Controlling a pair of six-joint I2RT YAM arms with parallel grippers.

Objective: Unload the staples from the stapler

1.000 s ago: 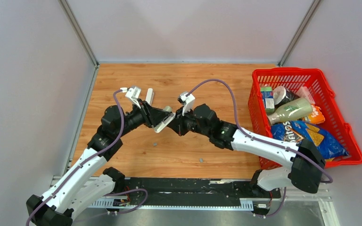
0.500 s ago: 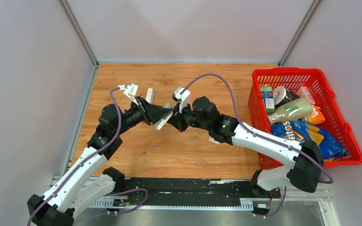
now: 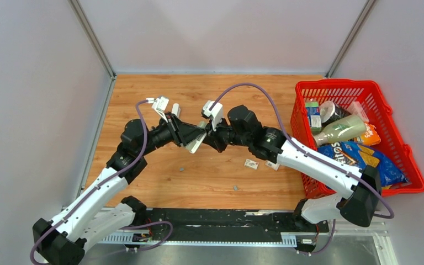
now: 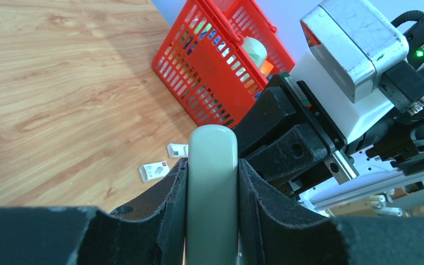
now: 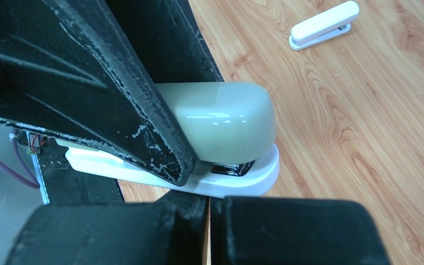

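Wooden table (image 3: 143, 94), grey walls; my left end effector (image 3: 187, 134) pinches the sage-green stapler (image 4: 212, 165) above it; my right end effector (image 5: 210, 212), pressed together, sits just beside its white-based tip. The overhead view shows loose staples (image 3: 181, 169) on the table; the right wrist view shows a white stapler (image 5: 324, 25) that the left misses; in the red basket (image 3: 337, 84), a bag's lettering starts with S.

Wooden table (image 3: 143, 94), seen from above. A red plastic basket (image 3: 389, 91) stood at its right side. A white stapler (image 5: 324, 25) lay closed on the far central boards. Two small white printed packets (image 4: 154, 171) lay near each other, towards the basket, one partly hidden by an arm in the overhead view. Two tiny dark-grey staples (image 3: 181, 169) lay well apart on the near boards, the second (image 3: 236, 188) nearer the front edge.
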